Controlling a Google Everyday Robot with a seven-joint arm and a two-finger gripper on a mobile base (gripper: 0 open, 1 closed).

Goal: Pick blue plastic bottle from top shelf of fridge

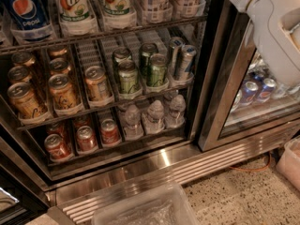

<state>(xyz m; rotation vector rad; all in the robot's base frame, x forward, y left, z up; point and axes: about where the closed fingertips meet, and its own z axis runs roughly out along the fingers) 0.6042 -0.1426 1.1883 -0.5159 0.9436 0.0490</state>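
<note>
the fridge (159,165) fills most of the view, its stainless sill bright below a dark interior, with a glass door (219,97) to the right. the robot's white arm (276,27) crosses the upper right corner in front of that door. the hand lies beyond the top edge of the view, so i cannot tell whether it is released or clenched. a clear plastic bin (145,210) sits low in the foreground on the speckled floor (234,196). on the top shelf (117,32), the pale plastic bottles stand right of two green-and-white soda bottles (72,6) and a pepsi bottle (26,8); only their lower part shows. the rack below carries gold cans (61,90), green cans (129,76) and slim silver cans (185,62). lowest are red cans (86,137) and small water bottles (154,116).
</note>
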